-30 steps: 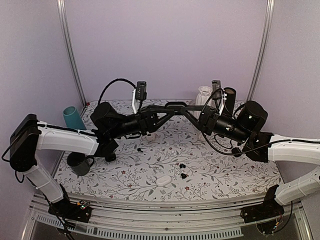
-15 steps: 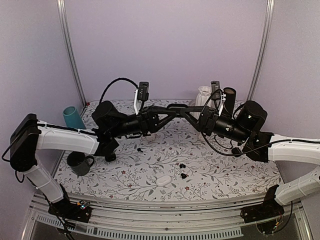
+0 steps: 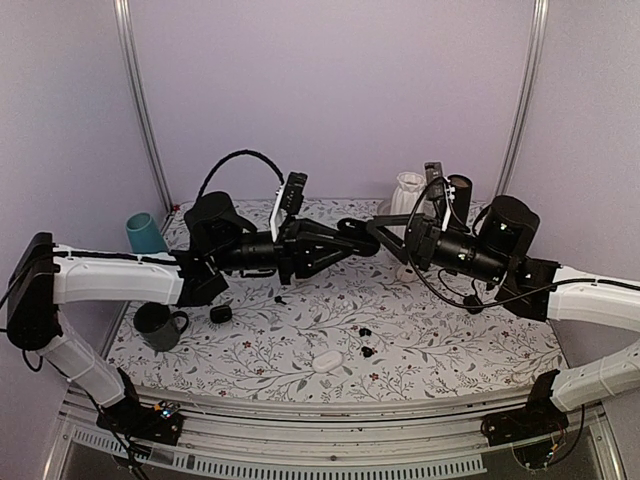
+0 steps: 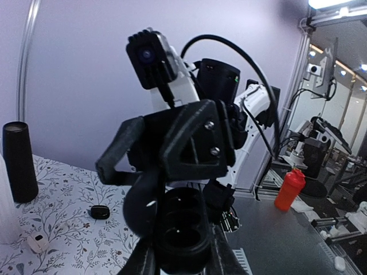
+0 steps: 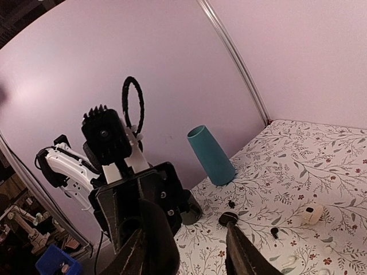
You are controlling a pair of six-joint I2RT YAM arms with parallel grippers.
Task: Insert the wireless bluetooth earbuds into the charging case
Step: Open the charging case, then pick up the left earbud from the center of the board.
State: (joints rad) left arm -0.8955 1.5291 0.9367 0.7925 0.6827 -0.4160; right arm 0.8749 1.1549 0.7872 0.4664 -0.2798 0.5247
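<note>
In the left wrist view my left gripper (image 4: pixel 182 255) is shut on the black charging case (image 4: pixel 182 226). The case's lid stands open and its two wells are empty. From above, the left gripper (image 3: pixel 350 238) hangs over the middle of the table, tip to tip with my right gripper (image 3: pixel 379 230). The right gripper (image 5: pixel 195 246) is open with the case's edge still between its fingers and faces the left one closely. Two black earbuds (image 3: pixel 365 332) (image 3: pixel 369 351) lie on the cloth near the front centre. A third small black piece (image 3: pixel 280 298) lies under the left arm.
A white case (image 3: pixel 327 362) lies at the front. A small black case (image 3: pixel 221 313) and a dark mug (image 3: pixel 160 325) sit at the left, with a teal cup (image 3: pixel 147 236) behind them. A white vase (image 3: pixel 410 190) and a black cylinder (image 3: pixel 459 195) stand at the back right.
The right gripper has opened and let go of the case. The left gripper has shut on the case and carried it slightly lower.
</note>
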